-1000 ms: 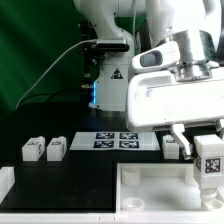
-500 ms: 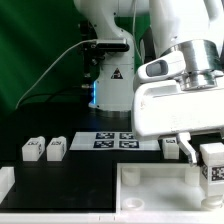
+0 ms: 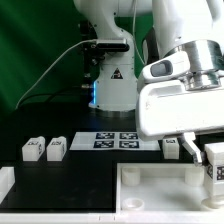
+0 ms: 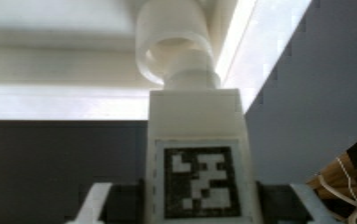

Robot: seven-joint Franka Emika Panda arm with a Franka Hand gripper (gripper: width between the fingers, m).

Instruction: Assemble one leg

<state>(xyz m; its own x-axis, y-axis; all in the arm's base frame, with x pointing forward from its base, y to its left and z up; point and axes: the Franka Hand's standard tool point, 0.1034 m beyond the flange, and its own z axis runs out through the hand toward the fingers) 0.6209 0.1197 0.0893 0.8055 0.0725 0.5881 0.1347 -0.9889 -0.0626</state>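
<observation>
— Which step is this?
— Carrying the leg to the tray, over its corner at the exterior view's right.
— Your grip?
— My gripper is clamped on the leg, with a finger on each side and the tag facing my wrist.
— Next?
— Probably line the leg up with the corner hole and lower it straight.

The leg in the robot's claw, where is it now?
At the exterior view's right edge, the leg is held by the gripper over the white tray.
</observation>
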